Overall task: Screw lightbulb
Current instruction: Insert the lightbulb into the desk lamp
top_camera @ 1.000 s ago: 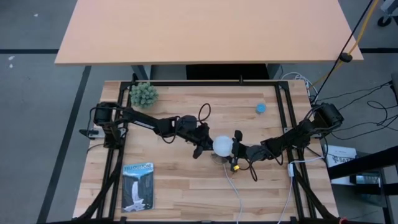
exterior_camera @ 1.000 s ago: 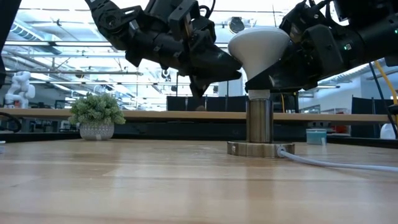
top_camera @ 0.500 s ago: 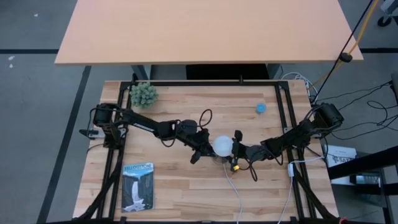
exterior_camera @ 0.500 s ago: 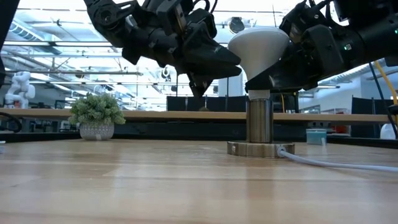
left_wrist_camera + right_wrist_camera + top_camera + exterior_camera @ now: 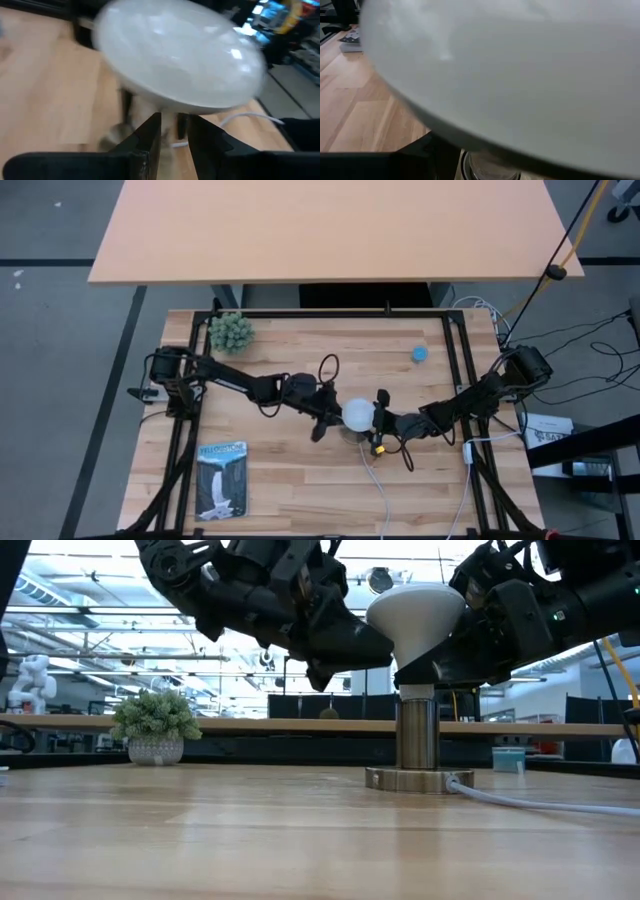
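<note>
The white lightbulb (image 5: 357, 415) (image 5: 415, 610) stands upright, dome up, its narrow end in the silvery socket post (image 5: 417, 730) on a round base (image 5: 418, 780) with a white cord (image 5: 540, 802). My right gripper (image 5: 379, 421) reaches in from the table's right and is part open around the bulb below the dome. My left gripper (image 5: 330, 418) (image 5: 175, 135) comes from the table's left, its fingertips just under the dome beside the cone. Only a narrow gap shows between its fingers, with nothing in it. Whether it touches the bulb I cannot tell. My right gripper has the bulb's tapering cone (image 5: 413, 652), just under the dome, between its two fingers (image 5: 440, 662). It comes nearly level from the table's right, slanting slightly down. The bulb stands upright with its base in the socket post.
A small potted plant (image 5: 231, 331) stands at the far left, a small blue object (image 5: 419, 353) at the far right, and a picture card (image 5: 221, 478) near the front left. The white cord (image 5: 375, 480) runs toward the near edge. Black frame rails (image 5: 452, 345) border the table.
My left gripper has rolled a little about its own axis beside the bulb's cone, its arm swinging slightly toward the near edge. The bulb, the socket and my right gripper have kept still.
</note>
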